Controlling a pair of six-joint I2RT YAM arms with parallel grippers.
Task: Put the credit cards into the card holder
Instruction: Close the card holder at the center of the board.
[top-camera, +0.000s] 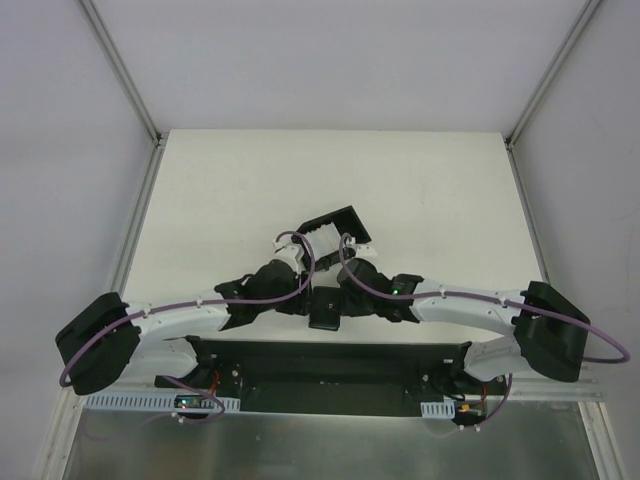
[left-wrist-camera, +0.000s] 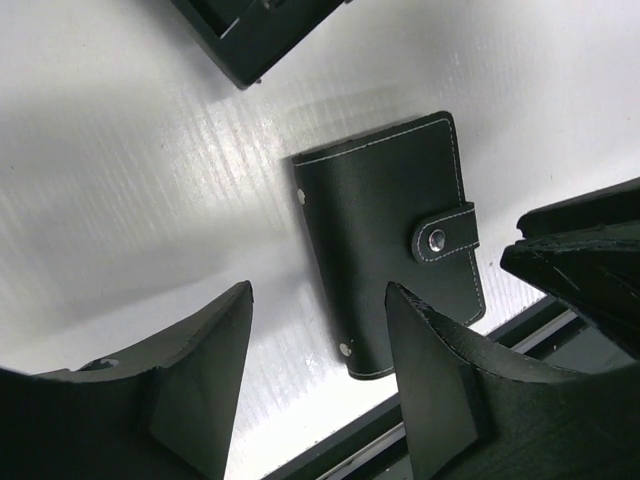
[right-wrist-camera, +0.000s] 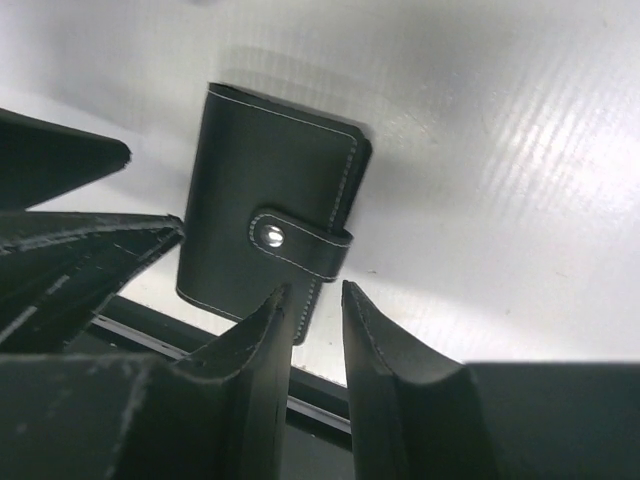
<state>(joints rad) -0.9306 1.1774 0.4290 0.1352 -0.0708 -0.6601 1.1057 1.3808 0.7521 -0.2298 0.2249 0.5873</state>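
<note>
The card holder (top-camera: 326, 312) lies flat and closed on the white table near its front edge, clasp tab snapped over the silver stud. It shows whole in the left wrist view (left-wrist-camera: 385, 250) and in the right wrist view (right-wrist-camera: 265, 190). My left gripper (left-wrist-camera: 318, 288) hovers beside the holder's spine with its jaws wide apart and nothing between them. My right gripper (right-wrist-camera: 315, 288) hangs at the holder's clasp-side corner, jaws a narrow gap apart and empty. From above, both grippers (top-camera: 305, 290) (top-camera: 348, 288) meet over the holder. The credit cards are out of view.
A larger black walled tray (top-camera: 335, 225) stands just beyond the grippers, its corner also in the left wrist view (left-wrist-camera: 250, 35). The dark rail of the table's front edge (right-wrist-camera: 200, 345) runs right below the holder. White walls enclose the table.
</note>
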